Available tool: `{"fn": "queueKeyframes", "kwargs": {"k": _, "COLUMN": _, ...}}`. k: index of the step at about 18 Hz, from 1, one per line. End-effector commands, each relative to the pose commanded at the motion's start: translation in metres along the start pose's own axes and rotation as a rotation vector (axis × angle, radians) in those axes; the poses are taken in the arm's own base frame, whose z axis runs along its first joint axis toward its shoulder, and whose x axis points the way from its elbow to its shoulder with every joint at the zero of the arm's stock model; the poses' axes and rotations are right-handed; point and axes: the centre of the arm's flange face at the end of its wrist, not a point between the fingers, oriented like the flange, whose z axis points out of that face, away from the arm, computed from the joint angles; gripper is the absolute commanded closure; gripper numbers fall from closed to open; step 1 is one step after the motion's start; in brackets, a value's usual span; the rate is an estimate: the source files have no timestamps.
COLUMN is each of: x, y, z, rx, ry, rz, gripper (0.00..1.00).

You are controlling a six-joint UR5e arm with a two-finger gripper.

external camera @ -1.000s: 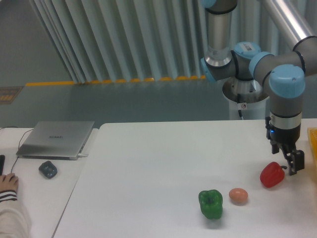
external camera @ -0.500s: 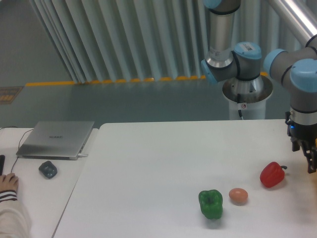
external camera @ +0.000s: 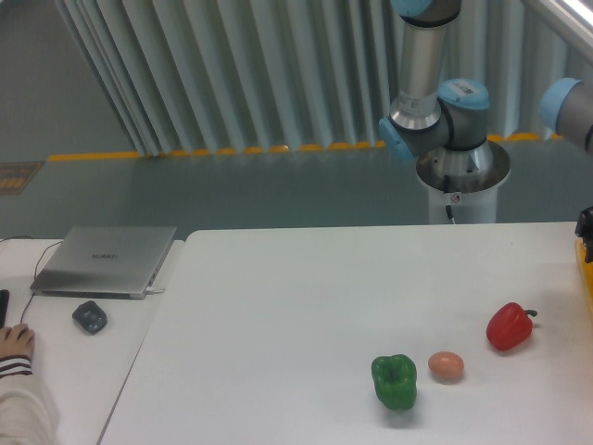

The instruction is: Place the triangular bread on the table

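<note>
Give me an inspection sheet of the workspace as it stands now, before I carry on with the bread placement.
Surface: white table, mostly bare.
Job's things: triangular bread nothing seen.
Clutter: red pepper right, brown egg beside green pepper near front edge; yellow object at right frame edge.
Grippers: gripper mostly out of frame at far right; state cannot be told.
Cables: thin cable by laptop.
Surroundings: side desk with closed silver laptop, dark mouse, a person's hand; arm base behind table.
</note>
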Motion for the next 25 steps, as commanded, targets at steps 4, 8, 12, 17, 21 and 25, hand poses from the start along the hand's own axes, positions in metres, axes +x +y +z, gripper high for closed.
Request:
{"fn": "queueKeyframes", "kwargs": {"k": 4, "x": -0.014, "y": 0.015, "z": 0.004, "rx": 0.092, "ry": 0.023, "rz": -0.105, "gripper": 0.0}}
{"fn": "queueKeyframes", "kwargs": {"k": 8, "x": -0.019, "y": 0.018, "z": 0.001, "rx": 0.09, "ry": 0.017, "rz": -0.046, "gripper": 0.0}}
{"fn": "queueKeyframes", "kwargs": {"k": 12, "x": -0.028, "y": 0.033, "z": 0.008, "rx": 0.052, "ry": 0.016, "rz": -0.018, "gripper": 0.0}}
{"fn": "queueKeyframes", "kwargs": {"k": 17, "x": -0.031, "y": 0.043, "z": 0.016, "rx": 0.042, "ry": 0.027, "rz": -0.002, "gripper": 0.0}}
{"fn": "queueKeyframes", "kwargs": {"k": 21, "x": -0.031, "y": 0.062, "z": 0.042, "rx": 0.046, "ry": 0.074, "rz": -0.037, "gripper": 0.0}}
{"fn": "queueKeyframes", "kwargs": {"k": 25, "x": -0.039, "y": 0.072, "z": 0.045, "rx": 0.047, "ry": 0.07, "rz": -0.052, "gripper": 0.0}}
